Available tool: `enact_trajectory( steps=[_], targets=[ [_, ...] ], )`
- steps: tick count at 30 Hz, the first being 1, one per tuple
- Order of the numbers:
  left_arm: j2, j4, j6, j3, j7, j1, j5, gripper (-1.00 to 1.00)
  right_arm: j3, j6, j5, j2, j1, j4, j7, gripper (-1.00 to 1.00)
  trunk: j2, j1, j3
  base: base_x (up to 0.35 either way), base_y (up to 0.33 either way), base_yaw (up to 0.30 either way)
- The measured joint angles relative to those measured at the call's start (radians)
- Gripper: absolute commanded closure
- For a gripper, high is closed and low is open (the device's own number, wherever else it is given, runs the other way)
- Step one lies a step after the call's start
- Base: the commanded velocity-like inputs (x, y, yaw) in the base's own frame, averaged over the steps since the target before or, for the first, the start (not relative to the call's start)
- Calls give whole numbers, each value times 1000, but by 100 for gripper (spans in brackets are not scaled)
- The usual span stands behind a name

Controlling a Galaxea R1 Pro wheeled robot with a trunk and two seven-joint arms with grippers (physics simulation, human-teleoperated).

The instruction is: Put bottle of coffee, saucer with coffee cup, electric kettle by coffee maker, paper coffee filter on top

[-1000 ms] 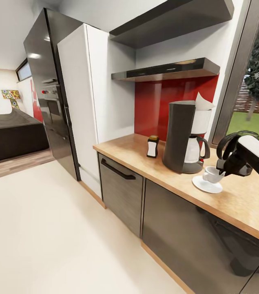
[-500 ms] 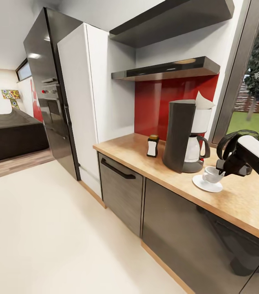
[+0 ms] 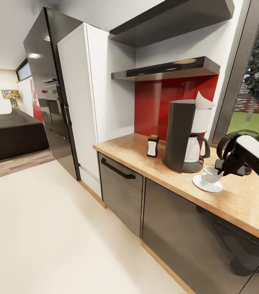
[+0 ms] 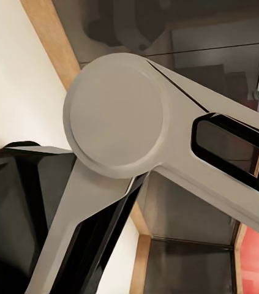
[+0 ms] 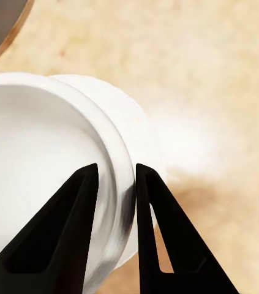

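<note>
The dark coffee maker stands on the wooden countertop with a white paper filter on top. To its left is the small coffee bottle. A white saucer lies in front of the machine, to its right, and the white coffee cup is on or just above it. My right gripper is shut on the cup's rim. In the right wrist view the black fingers straddle the cup wall over the saucer. A dark looped handle, perhaps the kettle's, shows behind my wrist.
Two dark shelves hang above the red backsplash. A white cabinet and a black fridge stand to the left, and a window is at the right. The left wrist view shows my own arm links against the cabinet fronts.
My right gripper has carried the cup slightly left over the saucer, and the cup now sits more upright. Everything else is still.
</note>
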Motion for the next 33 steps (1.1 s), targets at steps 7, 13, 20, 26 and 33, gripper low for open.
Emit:
enact_trajectory(
  steps=[7, 13, 20, 26, 33],
  targets=[
    [0, 0, 0, 0, 0, 0, 0, -100, 0, 0, 0, 1, 0, 0, 0, 100, -28, 15, -13, 0, 0, 0],
    [0, 0, 0, 0, 0, 0, 0, -100, 0, 0, -1, 10, 0, 0, 0, 100, -28, 15, -13, 0, 0, 0],
    [0, 0, 0, 0, 0, 0, 0, -100, 0, 0, 0, 13, 0, 0, 0, 100, -49, 27, -22, 0, 0, 0],
    [0, 0, 0, 0, 0, 0, 0, -100, 0, 0, 0, 13, 0, 0, 0, 100, -49, 27, -22, 0, 0, 0],
    [0, 0, 0, 0, 0, 0, 0, -100, 0, 0, 0, 13, 0, 0, 0, 100, -56, 31, -25, 0, 0, 0]
  ],
)
